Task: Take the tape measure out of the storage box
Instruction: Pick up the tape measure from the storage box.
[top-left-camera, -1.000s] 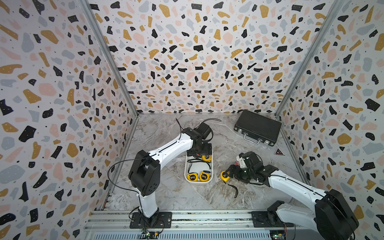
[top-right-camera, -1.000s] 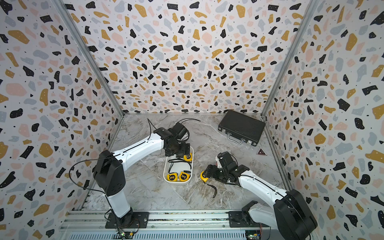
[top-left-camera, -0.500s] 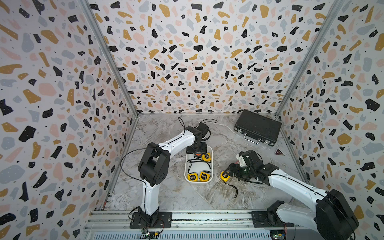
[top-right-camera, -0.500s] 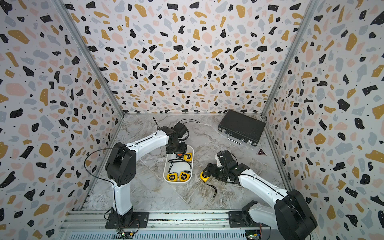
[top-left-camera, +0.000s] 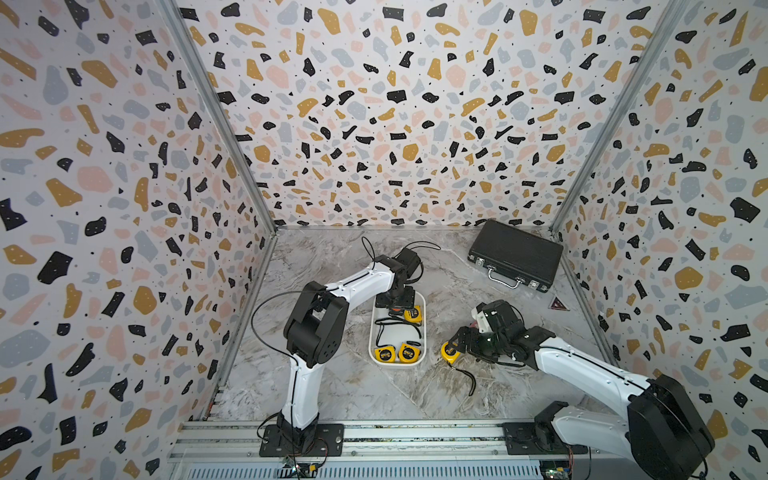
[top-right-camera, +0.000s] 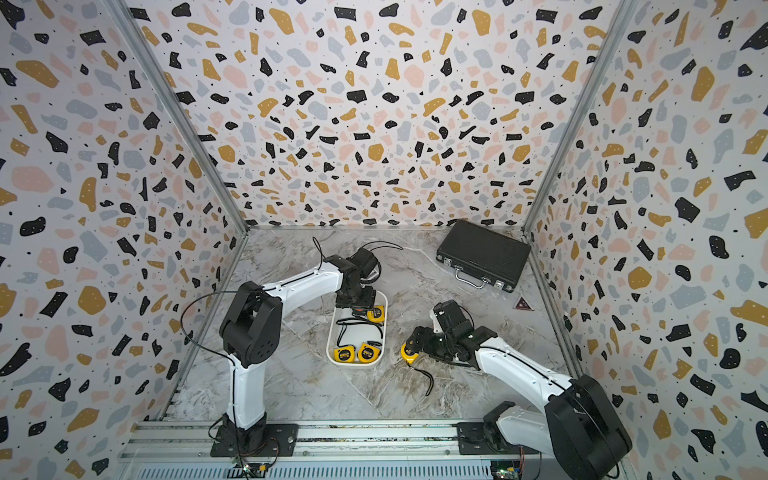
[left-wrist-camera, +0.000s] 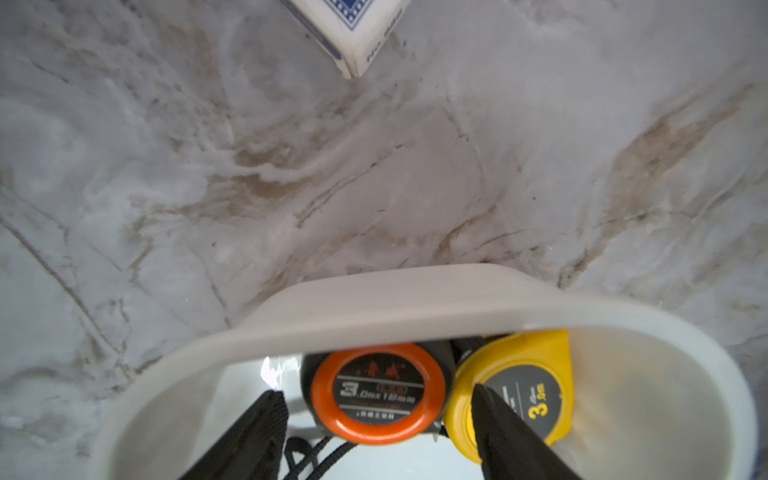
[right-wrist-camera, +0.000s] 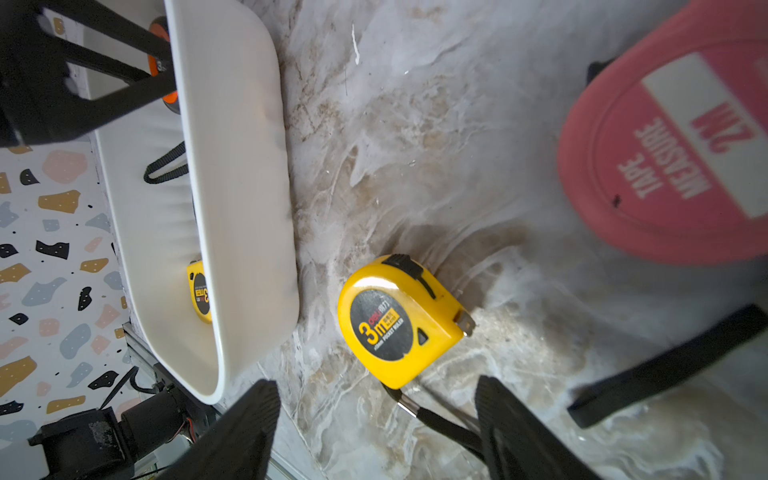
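Marbled grey surface (top-left-camera: 332, 386) floors a booth papered in terrazzo. At the far end of the storage box (left-wrist-camera: 415, 303) the orange-ringed tape measure (left-wrist-camera: 376, 386) lies flat on its side, pressed against a yellow tape measure (left-wrist-camera: 523, 386). The left claw (left-wrist-camera: 374, 399) reaches into the box with its jaws apart, one on each side of the orange-ringed case. A sliver of white box floor shows between one finger (left-wrist-camera: 257, 432) and the case, so I judge the grip not yet made. The other finger sits at the seam between the two cases.

To do this well, that finger should slip into the seam and not ride onto the yellow neighbour, or the orange one may twist out. Close squarely across the round case, then lift straight up past the rim before moving sideways. A black strap (right-wrist-camera: 150, 176) in the box could snag.

A yellow pair (top-left-camera: 397, 353) rests at the box's near end. Just outside the box, a loose yellow tape measure (right-wrist-camera: 399, 320) lies under the right claw (right-wrist-camera: 376, 384), whose jaws stand apart and hold nothing. A red tape measure (right-wrist-camera: 673, 145) is near it. A black briefcase (top-left-camera: 515, 253) sits well apart at the back.
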